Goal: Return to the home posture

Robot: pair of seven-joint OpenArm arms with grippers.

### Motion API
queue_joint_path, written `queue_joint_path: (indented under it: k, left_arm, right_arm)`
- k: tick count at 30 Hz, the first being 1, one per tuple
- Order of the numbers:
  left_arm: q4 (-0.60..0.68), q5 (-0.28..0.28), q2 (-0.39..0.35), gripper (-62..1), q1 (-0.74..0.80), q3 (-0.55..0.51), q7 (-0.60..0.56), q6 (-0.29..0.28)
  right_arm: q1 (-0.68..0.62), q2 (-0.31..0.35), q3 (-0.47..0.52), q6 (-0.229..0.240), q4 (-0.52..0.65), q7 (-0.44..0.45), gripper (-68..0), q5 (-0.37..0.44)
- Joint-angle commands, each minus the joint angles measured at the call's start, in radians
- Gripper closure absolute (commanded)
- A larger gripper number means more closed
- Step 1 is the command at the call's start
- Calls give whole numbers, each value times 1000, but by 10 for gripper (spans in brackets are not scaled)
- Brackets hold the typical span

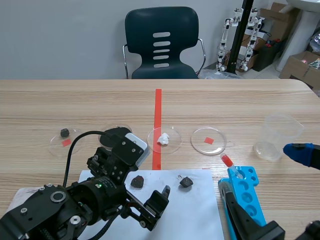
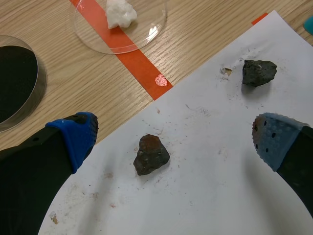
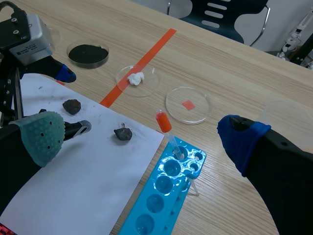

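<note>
The wooden worktop (image 1: 250,100) is carrying everything, with a dark chair (image 1: 161,40) standing behind its far edge. The left arm (image 1: 60,205) is lying low at the near left, and its tool (image 2: 173,139) is hanging spread over a white paper sheet (image 1: 190,215), fingers wide apart and holding nothing. The right tool (image 3: 142,137) is likewise gaping (nothing between its pads), hovering near the far end of a blue tube rack (image 3: 161,196). A clear plastic cup (image 1: 277,135) is standing to the right. A petri dish (image 1: 164,140) holding a white lump is sitting on the tape line. A reddish-dark rock (image 2: 151,154) is lying on the sheet below the left tool, and a second dark rock (image 2: 259,72) is lying to its right.
</note>
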Motion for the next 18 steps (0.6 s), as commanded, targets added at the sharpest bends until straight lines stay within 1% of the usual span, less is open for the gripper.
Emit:
queue_joint_path:
  k: [1, 18]
  left_arm:
    - [14, -5, 1, -623, -3, -3, -5, 2]
    - [14, -5, 0, -623, -3, -3, 15, 2]
  right_arm:
    - [9, 8, 2, -4, 5, 15, -679, 6]
    - [9, 8, 2, -4, 5, 15, -679, 6]
